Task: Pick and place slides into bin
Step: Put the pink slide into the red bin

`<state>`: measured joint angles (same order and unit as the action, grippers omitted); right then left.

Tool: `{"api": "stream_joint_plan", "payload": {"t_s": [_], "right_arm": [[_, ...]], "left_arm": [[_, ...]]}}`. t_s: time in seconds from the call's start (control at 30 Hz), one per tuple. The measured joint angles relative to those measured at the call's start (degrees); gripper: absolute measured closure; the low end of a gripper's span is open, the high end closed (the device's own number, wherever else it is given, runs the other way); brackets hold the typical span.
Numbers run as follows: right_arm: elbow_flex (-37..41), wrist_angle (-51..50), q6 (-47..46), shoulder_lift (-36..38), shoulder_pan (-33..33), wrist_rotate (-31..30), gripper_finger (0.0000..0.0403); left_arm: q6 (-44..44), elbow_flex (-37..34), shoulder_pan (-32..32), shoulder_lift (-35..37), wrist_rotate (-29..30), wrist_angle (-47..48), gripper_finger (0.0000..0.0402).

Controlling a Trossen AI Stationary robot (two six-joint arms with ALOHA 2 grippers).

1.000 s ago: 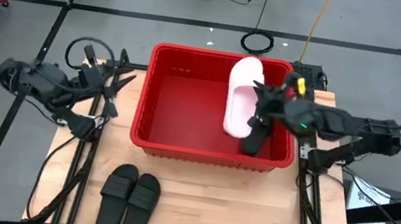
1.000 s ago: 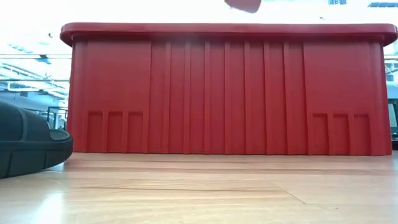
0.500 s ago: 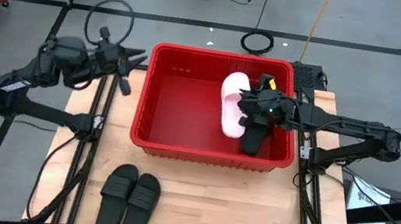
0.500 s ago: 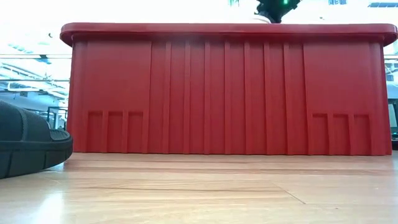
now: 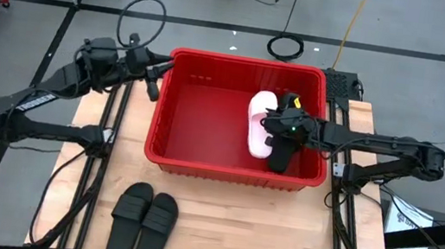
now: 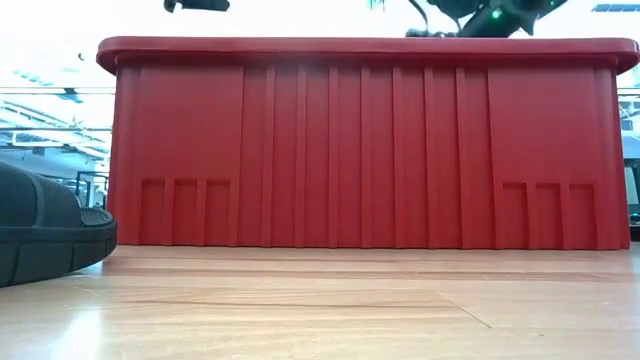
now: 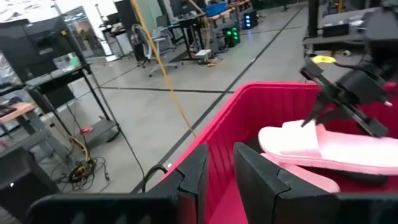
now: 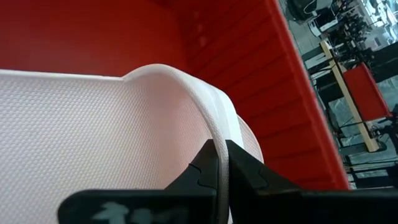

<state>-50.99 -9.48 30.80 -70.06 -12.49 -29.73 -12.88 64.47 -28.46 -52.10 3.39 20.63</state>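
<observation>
Inside the red bin, the right gripper is clenched on the edge of a pink slide, its fingers pinching the pale rim in the right wrist view. A black slide lies just beside the pink one, partly hidden under the arm. The left wrist view shows a second pink slide under the held one, mostly covered. The left gripper hovers at the bin's far left corner, fingers slightly apart and holding nothing. Two more black slides lie side by side on the table in front of the bin; the low view cuts one off at its edge, and the bin's wall blocks everything inside.
</observation>
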Motion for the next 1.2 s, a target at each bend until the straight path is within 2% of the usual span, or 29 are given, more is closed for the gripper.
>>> {"api": "stream_joint_plan", "payload": {"t_s": [0.37,0.57,0.73,1.2], "right_arm": [[7.67,2.77,-5.1,0.0,0.24,1.48,0.0403],[9.93,4.32,-7.48,0.0,0.24,1.61,0.0402],[11.54,9.52,-8.41,-0.58,0.28,4.5,0.0402],[15.18,14.01,-8.48,-2.67,0.15,4.5,0.0402]], "left_arm": [[1.39,-1.97,-1.9,0.0,-1.02,-1.85,0.0321],[1.39,-1.97,-1.91,0.0,-1.02,-2.13,0.0321],[1.39,-1.97,-1.91,0.0,-1.0,-2.11,0.0321],[1.97,-1.97,-1.89,0.0,-1.04,-2.35,0.0321]]}}
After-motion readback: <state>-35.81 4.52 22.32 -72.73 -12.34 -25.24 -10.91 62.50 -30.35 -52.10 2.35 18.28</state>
